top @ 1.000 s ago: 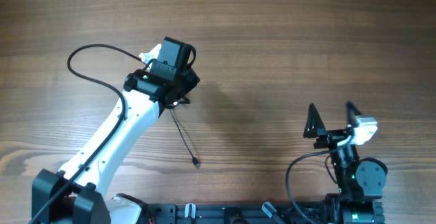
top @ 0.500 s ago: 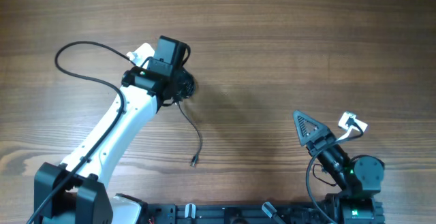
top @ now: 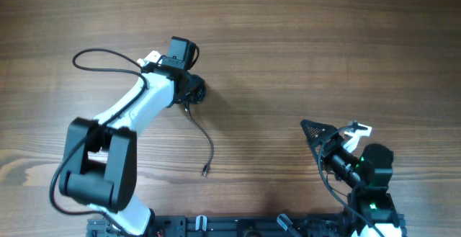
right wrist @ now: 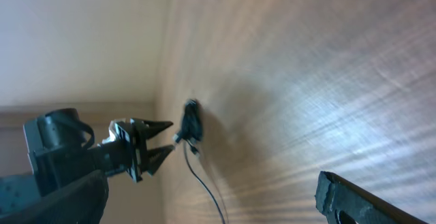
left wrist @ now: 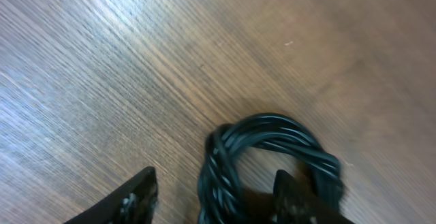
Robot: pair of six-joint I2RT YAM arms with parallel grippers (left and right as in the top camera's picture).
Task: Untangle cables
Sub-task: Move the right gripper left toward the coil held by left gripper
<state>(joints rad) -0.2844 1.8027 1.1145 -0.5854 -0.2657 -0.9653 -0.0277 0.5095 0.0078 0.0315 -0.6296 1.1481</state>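
**Operator 1:** Since the earlier overhead view, what have we changed?

**Operator 2:** We have folded the left arm so that its elbow sits nearer the gripper. The loose tail [top: 209,145], which was drawn straight, now lies slack in a curve. We have also turned the right arm from pointing up the bench [top: 324,42] to pointing left, toward the work.

**Operator 1:** Where are the cables?

**Operator 2:** They lie as one tight black coil [left wrist: 216,166] flat on the bench, under the left wrist. The tail runs from the coil toward us and ends in a small plug [top: 204,170].

**Operator 1:** How do our fingers stand?

**Operator 2:** The left fingers [left wrist: 139,195] are apart. They straddle one side of the coil and do not pinch it, and we judge this lets the tail relax before we take a new hold. The right fingers [top: 315,129] are spread wide and hold nothing. They are well apart from the coil, and we judge they are waiting to take the free end.

**Operator 1:** How far along is the task?

**Operator 2:** We judge it is at an early stage, because the coil is still wound.
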